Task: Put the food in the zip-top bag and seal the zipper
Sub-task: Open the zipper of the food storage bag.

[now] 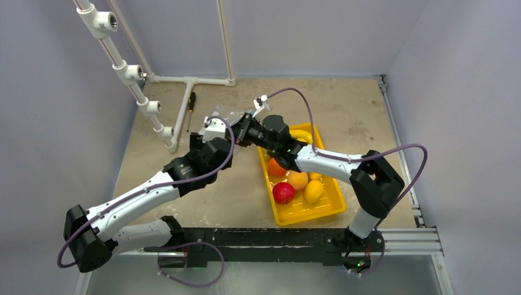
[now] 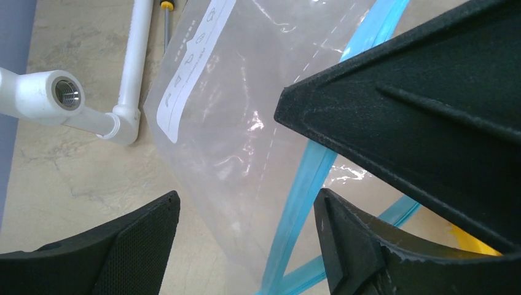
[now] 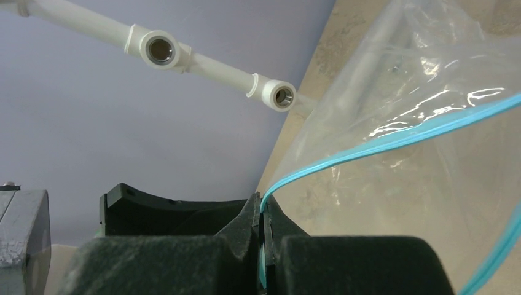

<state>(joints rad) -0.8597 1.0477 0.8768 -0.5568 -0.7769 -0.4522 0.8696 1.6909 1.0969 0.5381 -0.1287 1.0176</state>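
Observation:
The clear zip-top bag hangs above the table's middle, held up by its mouth. My right gripper is shut on the teal zipper strip, which runs out of its tips. My left gripper is open; the bag and its zipper pass between its fingers without being pinched. It sits just left of the right gripper in the top view. The food lies in the yellow tray: banana, orange, peach, red fruit, lemon.
A white pipe frame stands at the back left, with a pipe lying on the table. A screwdriver lies beside it, close to the bag. Walls close the table at the back and both sides.

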